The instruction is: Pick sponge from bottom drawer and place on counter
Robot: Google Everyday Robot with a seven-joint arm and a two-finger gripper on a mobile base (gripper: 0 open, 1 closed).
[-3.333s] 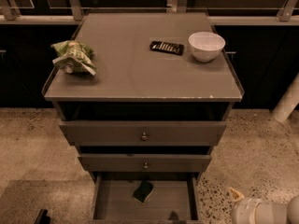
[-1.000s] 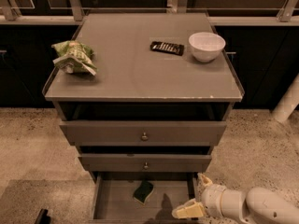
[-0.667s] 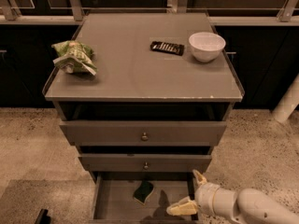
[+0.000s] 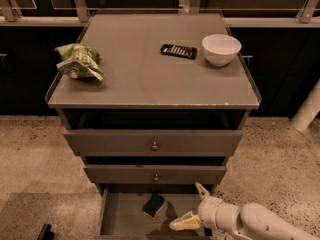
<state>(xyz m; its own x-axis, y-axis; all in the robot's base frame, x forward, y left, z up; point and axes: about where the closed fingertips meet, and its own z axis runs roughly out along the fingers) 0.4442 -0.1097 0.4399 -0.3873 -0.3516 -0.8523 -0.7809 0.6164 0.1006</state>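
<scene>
bottom drawer (image 4: 120, 218) pulled open, floor showing. sponge (image 4: 154, 205) lies inside near middle of floor, dark green face up, pale edge at lower right, set askew. arm at lower right of view; gripper (image 4: 193, 207) over drawer's right part, fingers spread wide, nothing between them. sponge just left of gripper, not touching. counter (image 4: 145, 81) bears bag (image 4: 79, 61) at left, wrapped snack bar and bowl (image 4: 221, 49) at back right.
</scene>
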